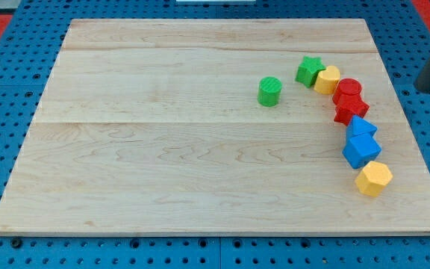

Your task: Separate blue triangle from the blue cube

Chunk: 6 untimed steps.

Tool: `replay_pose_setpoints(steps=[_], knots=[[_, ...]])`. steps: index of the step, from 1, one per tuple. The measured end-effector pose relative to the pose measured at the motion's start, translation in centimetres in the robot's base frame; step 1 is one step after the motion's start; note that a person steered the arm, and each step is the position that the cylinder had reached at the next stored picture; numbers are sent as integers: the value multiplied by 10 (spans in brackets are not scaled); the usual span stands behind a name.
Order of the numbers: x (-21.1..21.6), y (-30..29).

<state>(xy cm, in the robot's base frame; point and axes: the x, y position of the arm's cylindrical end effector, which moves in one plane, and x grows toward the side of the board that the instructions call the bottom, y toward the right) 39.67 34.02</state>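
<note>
The blue triangle (362, 126) lies near the board's right edge, touching the blue cube (361, 151) just below it. Both sit in a curved chain of blocks. My tip (425, 90) is the lower end of a dark rod at the view's right edge. It is off the wooden board (163, 149), over the blue pegboard, up and to the right of the blue triangle and apart from every block.
Above the triangle the chain runs through a red star (350, 110), a red cylinder (349, 90), a yellow block (327, 79) and a green star (310, 71). A yellow hexagon (373, 178) lies below the cube. A green cylinder (269, 91) stands alone to the left.
</note>
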Motion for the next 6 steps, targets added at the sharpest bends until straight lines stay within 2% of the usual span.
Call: replay_pose_setpoints(steps=[1, 2, 4, 6], knots=[[44, -12], [67, -28], [67, -146], [67, -219]])
